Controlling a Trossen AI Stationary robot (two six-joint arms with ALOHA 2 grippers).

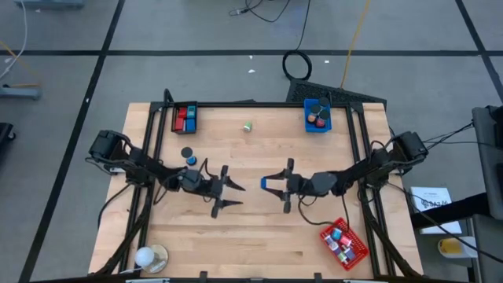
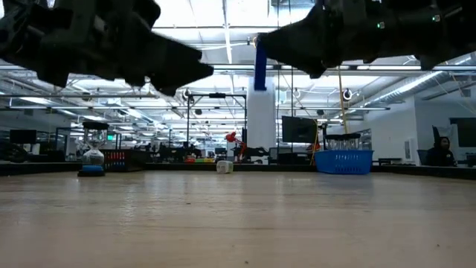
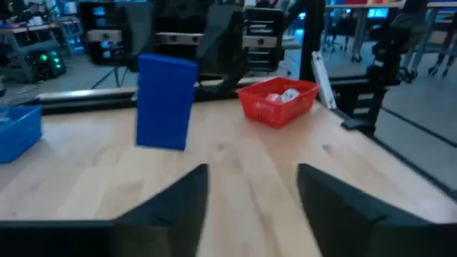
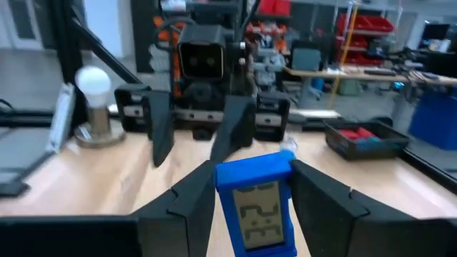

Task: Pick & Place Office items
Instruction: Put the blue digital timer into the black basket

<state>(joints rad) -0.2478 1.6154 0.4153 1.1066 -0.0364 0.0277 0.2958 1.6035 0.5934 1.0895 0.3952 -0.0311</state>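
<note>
Left end effector (image 1: 229,191) faces right end effector (image 1: 273,189) mid-table; digital timer between.

Three trays (image 1: 185,119); two grippers (image 1: 224,192); one blue digital timer (image 1: 271,182).

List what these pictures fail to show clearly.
- Items in the red basket: too small in the high view, blurred in the left wrist view.
- Contents of the blue basket: too small from above; its wall hides them in the low view.
- Green object: too small to identify.
</note>
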